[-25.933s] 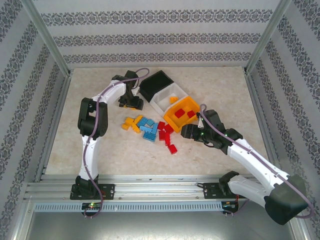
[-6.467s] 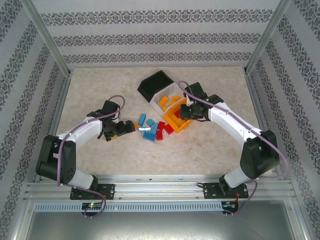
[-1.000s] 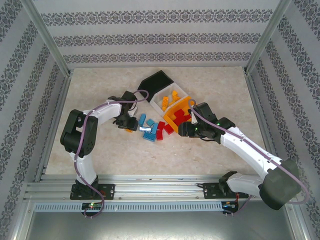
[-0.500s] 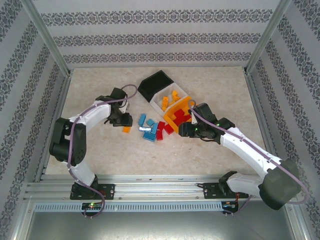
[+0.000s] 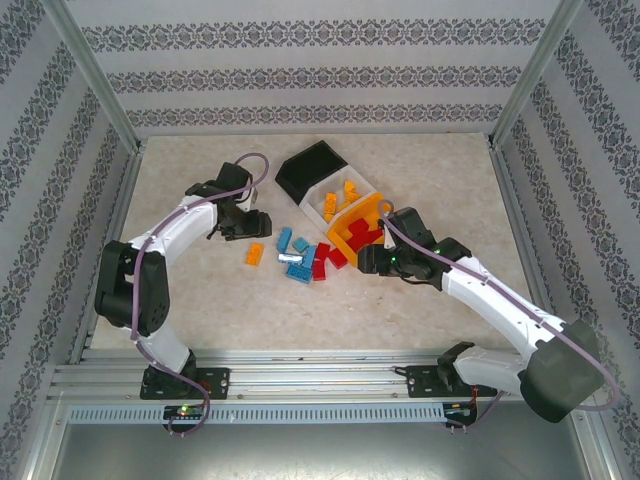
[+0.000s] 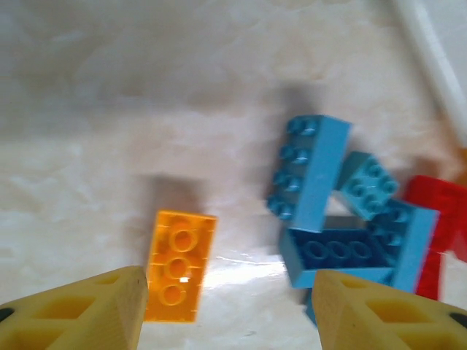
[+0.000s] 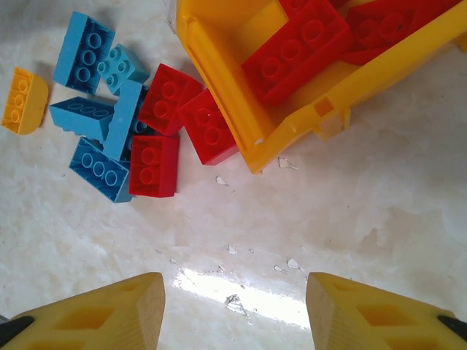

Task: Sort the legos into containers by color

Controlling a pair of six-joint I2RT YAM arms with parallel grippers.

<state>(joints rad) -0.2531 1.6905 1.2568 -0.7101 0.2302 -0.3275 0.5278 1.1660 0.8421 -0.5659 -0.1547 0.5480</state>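
My left gripper [image 5: 246, 228] [image 6: 230, 310] hangs open over the table, with nothing between its fingers. An orange lego [image 5: 254, 255] [image 6: 179, 275] lies flat just ahead of its left finger [image 6: 87, 310]. Several blue legos [image 5: 293, 256] [image 6: 314, 175] are heaped to the right of it, with red legos [image 5: 326, 262] [image 7: 155, 166] beside them. The containers stand in a row: black [image 5: 305, 165], white [image 5: 316, 200] with orange-yellow legos inside, and orange [image 5: 342, 240] [image 7: 219, 87] with red legos [image 7: 299, 47] inside. My right gripper [image 5: 366, 260] [image 7: 233, 310] is open and empty over bare table, near the orange bin's front.
A small rounded orange piece [image 7: 23, 100] lies left of the blue heap. The marble tabletop [image 5: 420, 300] has free room in front and to both sides. Metal frame posts and patterned walls close in the workspace.
My left gripper opened, let the orange lego drop on the table left of the blue heap, and drew back to the far left. The right arm has stayed still.
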